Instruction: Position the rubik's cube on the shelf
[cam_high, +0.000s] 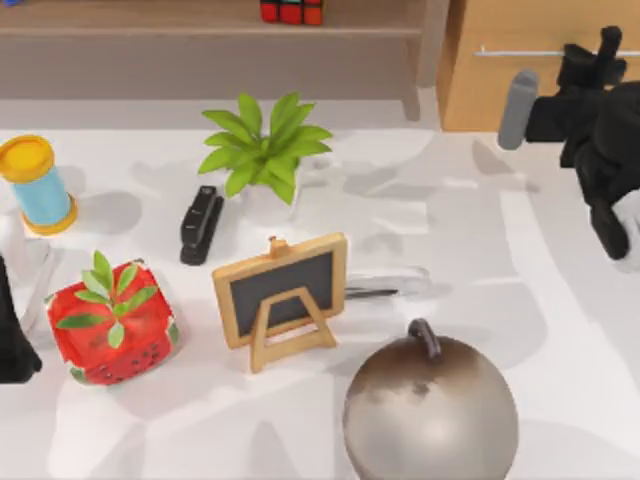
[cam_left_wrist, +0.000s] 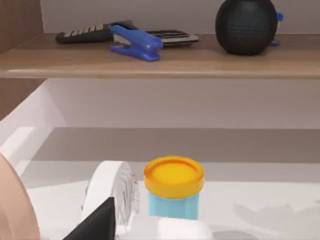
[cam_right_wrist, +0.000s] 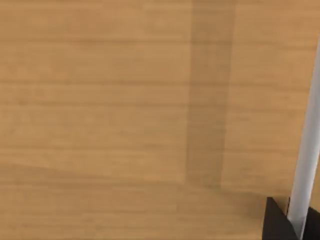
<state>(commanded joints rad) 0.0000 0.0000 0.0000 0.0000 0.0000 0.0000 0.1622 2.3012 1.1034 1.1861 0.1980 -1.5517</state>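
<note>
The rubik's cube (cam_high: 291, 10), with red and orange squares between black grid lines, stands on the long light-brown shelf (cam_high: 150, 25) at the back of the table and is cut off by the top view's upper edge. The shelf's upright post (cam_high: 432, 50) rises to the cube's right. My right gripper (cam_high: 592, 58) hovers at the far right in front of the drawer cabinet, well away from the cube. My left arm (cam_high: 12, 345) is parked at the left edge. The left wrist view looks along the shelf board (cam_left_wrist: 160, 60).
On the table stand a strawberry box (cam_high: 112, 325), a potted plant (cam_high: 265, 150), a black stapler (cam_high: 200, 222), a small chalkboard easel (cam_high: 283, 297), a round brownish pot lid and a yellow-lidded blue jar (cam_high: 35, 185). The cabinet (cam_high: 540, 90) with its silver handle (cam_right_wrist: 306, 150) is at the back right.
</note>
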